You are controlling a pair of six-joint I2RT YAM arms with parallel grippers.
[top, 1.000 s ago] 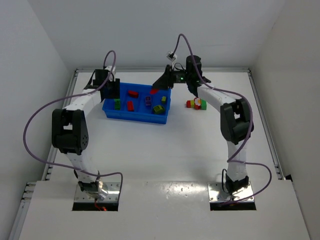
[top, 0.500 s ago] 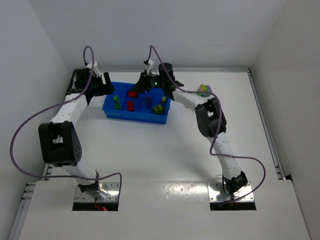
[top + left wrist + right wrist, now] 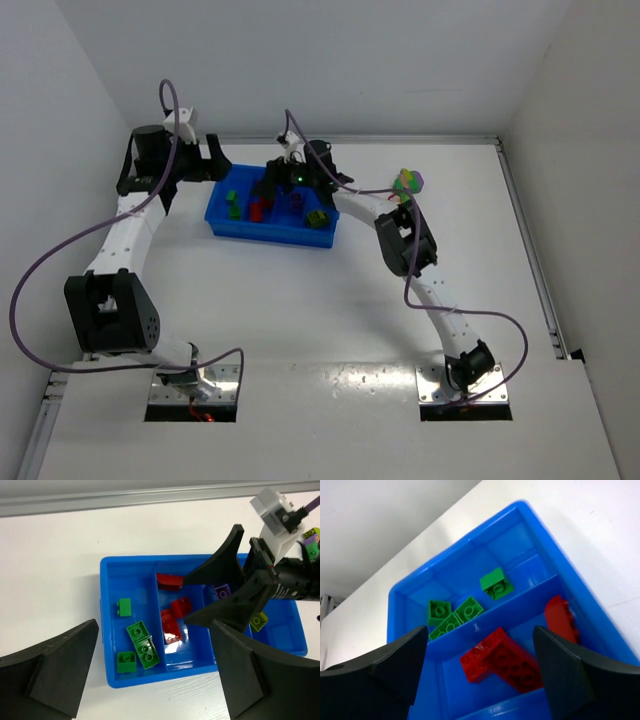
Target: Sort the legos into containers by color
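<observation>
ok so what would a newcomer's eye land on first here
The bright blue tray at the far side of the white table, with green legos in its leftmost compartment and red legos in the next. The right end effector hangs open right above the red ones, and a multicoloured clump of legos sits alone on the table to the tray's right.

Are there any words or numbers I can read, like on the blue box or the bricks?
None: no word, number or sign can be read.
The bright blue plastic tray is plain.
Studs on the small red plastic bricks and small green plastic bricks are too small to read.
</observation>
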